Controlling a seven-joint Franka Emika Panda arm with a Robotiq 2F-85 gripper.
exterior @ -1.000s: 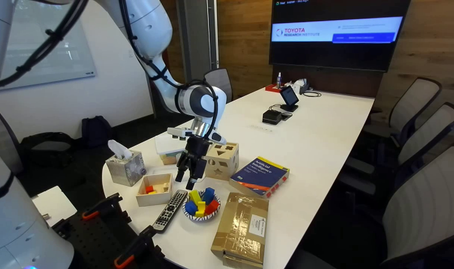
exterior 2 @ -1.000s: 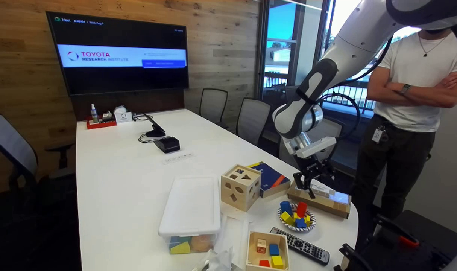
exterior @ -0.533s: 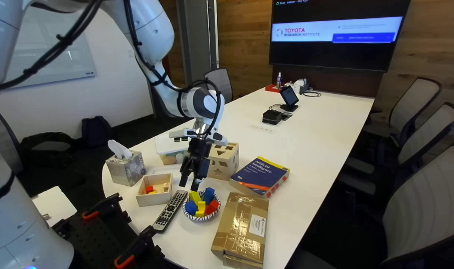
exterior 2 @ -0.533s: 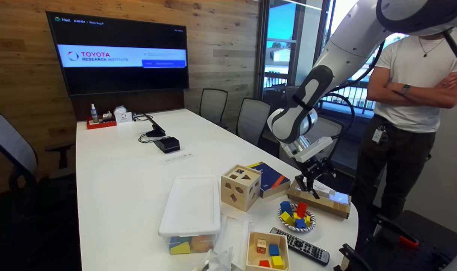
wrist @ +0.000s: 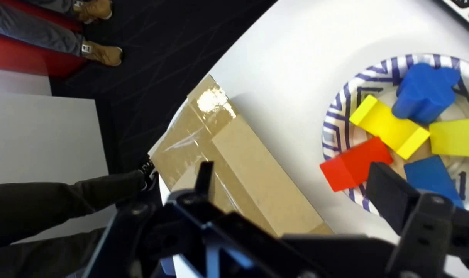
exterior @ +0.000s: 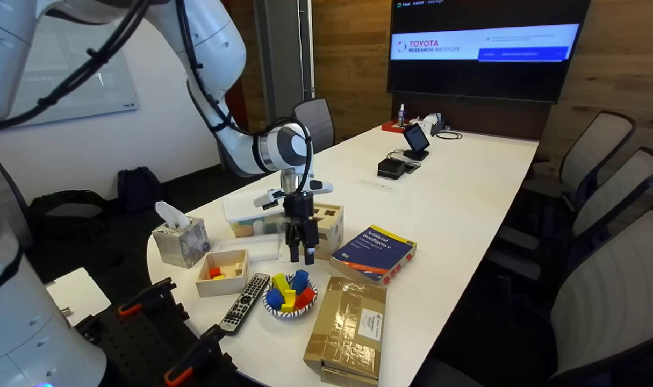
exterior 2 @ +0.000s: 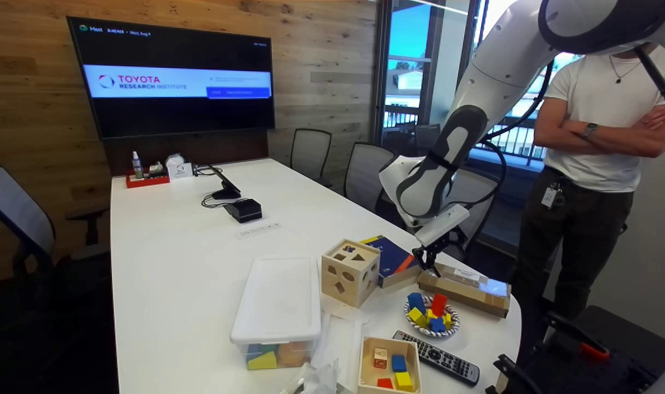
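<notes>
I have the arm (exterior 2: 488, 76) stretched out over the near end of the table (wrist: 288, 73), its elbow (exterior 2: 589, 22) high and its forearm (exterior: 219, 51) sloping down to a bent wrist (exterior: 294, 145). From that wrist my gripper (exterior: 302, 257) hangs with the fingertips pointing down, close to plumb in an exterior view, and held above the tabletop. Its jaws stand wide apart. In my wrist view one finger (wrist: 204, 179) shows against the cardboard box (wrist: 253, 166), while the other covers part of the patterned bowl (wrist: 336, 116). That bowl sits on the table below me, between the box and the remote (exterior: 244, 303), and it carries a red block (wrist: 356, 164), yellow blocks (wrist: 388, 127) and blue blocks (wrist: 425, 94). The remote lies at a slant beside it, with the wooden tray (exterior: 222, 288) just past the remote. Beyond the bowl, in both exterior views, I see the shape-sorter cube (exterior 2: 350, 293) upright next to the thick book (exterior 2: 389, 260), which lies flat.
</notes>
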